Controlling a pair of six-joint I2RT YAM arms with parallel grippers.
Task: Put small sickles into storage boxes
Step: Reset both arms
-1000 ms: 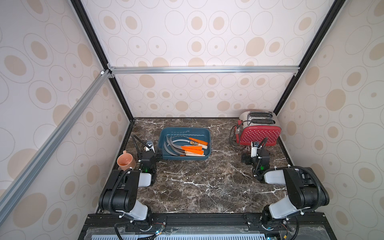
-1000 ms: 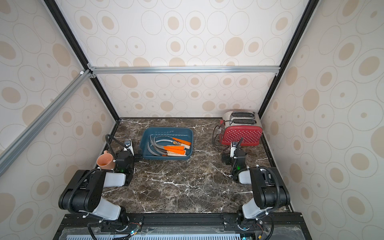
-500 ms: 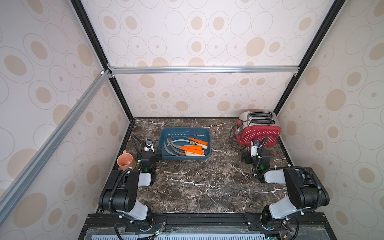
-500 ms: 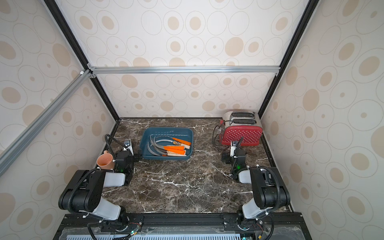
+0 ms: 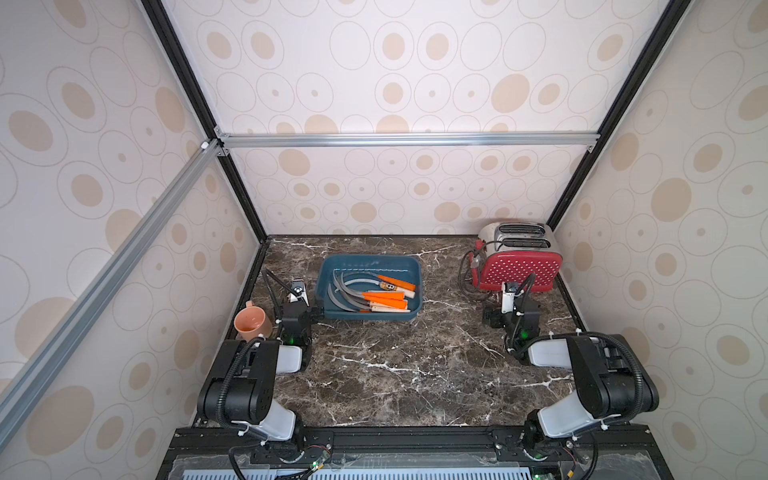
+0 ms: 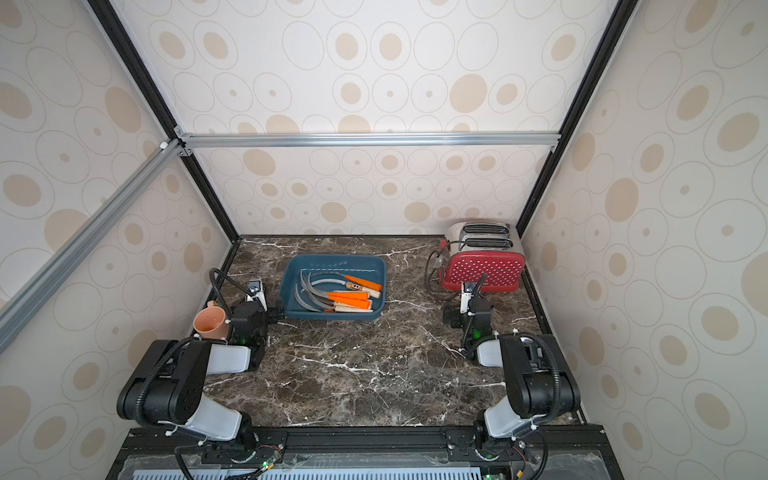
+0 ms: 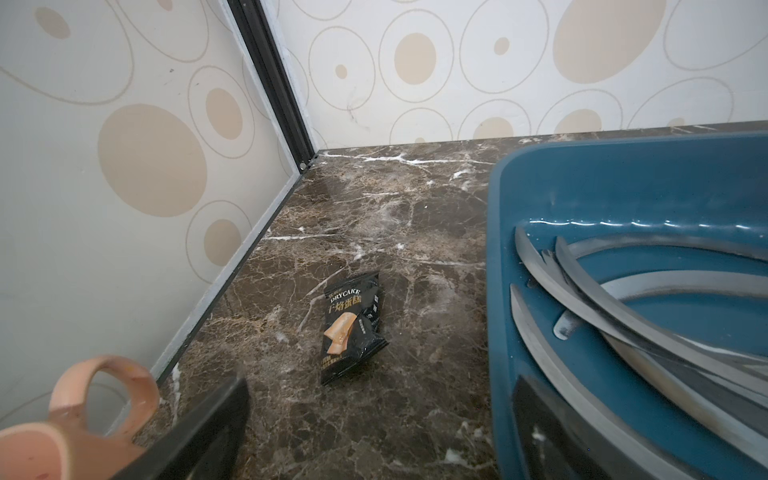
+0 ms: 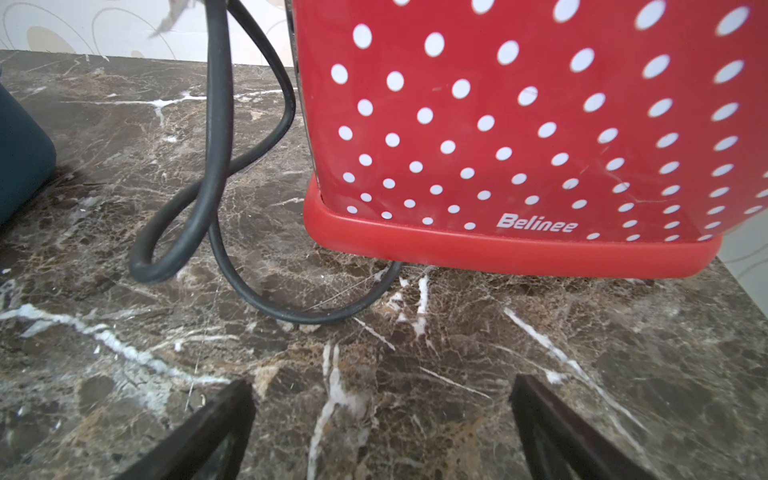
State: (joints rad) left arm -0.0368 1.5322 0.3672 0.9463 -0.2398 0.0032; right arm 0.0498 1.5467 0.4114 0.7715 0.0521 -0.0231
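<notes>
The storage box (image 5: 370, 261) (image 6: 332, 261) is a shallow teal tray at the back middle of the marble table. Several small sickles (image 5: 376, 296) (image 6: 341, 296) lie inside it, grey blades to the left, orange and pale wood handles to the right. In the left wrist view their curved blades (image 7: 623, 316) rest against the tray wall (image 7: 496, 249). My left gripper (image 5: 297, 309) (image 7: 378, 419) is open and empty at the tray's near-left corner, one finger over its rim. My right gripper (image 5: 513, 309) (image 8: 382, 419) is open and empty, low over the marble in front of the toaster.
A red dotted toaster (image 5: 519, 270) (image 8: 519, 124) stands at the back right, its black cord (image 8: 216, 166) looped on the table. A pink cup (image 5: 251, 326) (image 7: 75, 415) stands beside the left gripper. A black snack packet (image 7: 349, 328) lies left of the tray. Walls enclose three sides.
</notes>
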